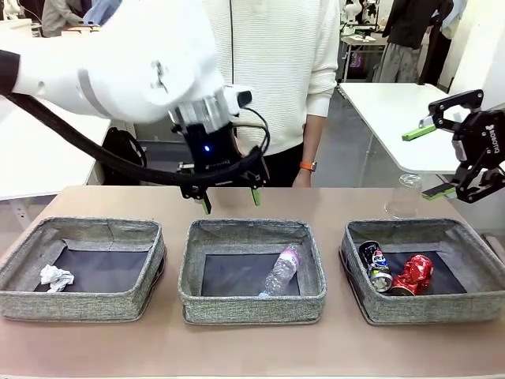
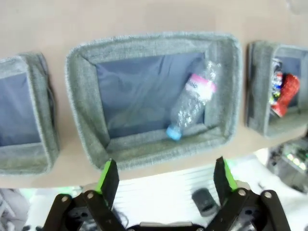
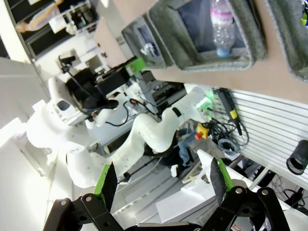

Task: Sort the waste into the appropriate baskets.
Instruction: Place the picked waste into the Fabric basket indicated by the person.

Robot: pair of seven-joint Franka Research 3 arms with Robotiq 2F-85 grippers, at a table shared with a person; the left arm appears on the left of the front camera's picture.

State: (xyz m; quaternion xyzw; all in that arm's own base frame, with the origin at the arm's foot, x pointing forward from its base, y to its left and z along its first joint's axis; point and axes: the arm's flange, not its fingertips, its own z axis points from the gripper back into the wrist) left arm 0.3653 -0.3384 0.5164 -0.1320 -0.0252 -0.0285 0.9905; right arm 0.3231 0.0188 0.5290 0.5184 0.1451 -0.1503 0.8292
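Here, left to right: crumpled white paper ball (image 1: pixel 56 277) lies in the left basket (image 1: pixel 82 269). Left gripper (image 1: pixel 230 199) hangs spread and empty over the far rim of the middle basket (image 1: pixel 252 269), the pink-labelled bottle (image 1: pixel 281 271) just below. Cans sit in the right basket (image 1: pixel 424 269), beneath the right gripper (image 1: pixel 430 161), jaws apart, empty.

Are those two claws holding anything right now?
No. The left gripper hangs open above the middle basket, where the pink-labelled bottle lies. The right gripper is open too.
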